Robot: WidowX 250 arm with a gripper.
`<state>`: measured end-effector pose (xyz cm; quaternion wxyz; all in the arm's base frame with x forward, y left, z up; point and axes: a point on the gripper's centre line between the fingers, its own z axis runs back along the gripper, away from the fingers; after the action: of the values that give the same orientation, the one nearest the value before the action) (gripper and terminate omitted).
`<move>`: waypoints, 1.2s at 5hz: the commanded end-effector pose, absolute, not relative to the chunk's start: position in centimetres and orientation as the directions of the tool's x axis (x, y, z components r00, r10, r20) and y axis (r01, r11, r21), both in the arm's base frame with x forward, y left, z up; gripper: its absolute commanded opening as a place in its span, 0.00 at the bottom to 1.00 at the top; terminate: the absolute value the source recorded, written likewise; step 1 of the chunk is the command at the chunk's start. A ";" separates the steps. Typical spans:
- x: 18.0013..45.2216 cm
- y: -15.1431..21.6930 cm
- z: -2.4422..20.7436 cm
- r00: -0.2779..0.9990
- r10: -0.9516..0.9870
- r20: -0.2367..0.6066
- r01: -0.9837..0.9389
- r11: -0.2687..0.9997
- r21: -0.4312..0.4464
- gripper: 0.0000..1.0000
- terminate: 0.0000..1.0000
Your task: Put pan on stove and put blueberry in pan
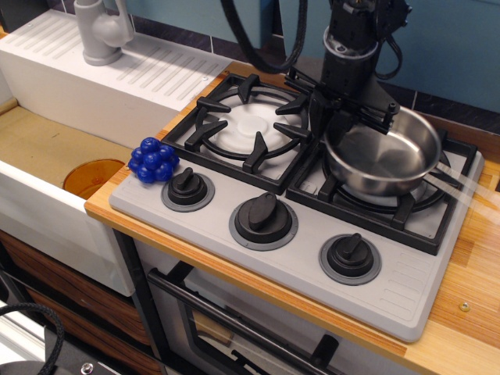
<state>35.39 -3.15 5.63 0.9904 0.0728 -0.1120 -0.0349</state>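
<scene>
A: Pan (pixel 383 160)?

B: On the right burner of the stove (pixel 406 293), tilted, wire handle blurred off to the right. Gripper (pixel 348 121) sits at its rear-left rim, one finger inside the wall, one outside.

A: Pinching it?

B: Looks like it's clamped on the rim, but the black fingers merge with the grate behind, so I can't tell for sure.

A: Step in hand?

B: Lifting the pan. Judgement: keep the fingers shut on the rim and lift the pan up off the grate.

A: Blueberry (pixel 154 160)?

B: Well left of the fingers, on the front-left corner of the stove, just beside the left knob (pixel 188 188). Not in the pan yet. Sink (pixel 47 148) is further left.
</scene>
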 end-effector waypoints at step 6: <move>36.4 -0.2 17.2 0.984 -0.138 0.114 0.109 0.966 0.233 0.00 0.00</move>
<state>35.85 -0.36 13.48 0.9913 0.1122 -0.0071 -0.0689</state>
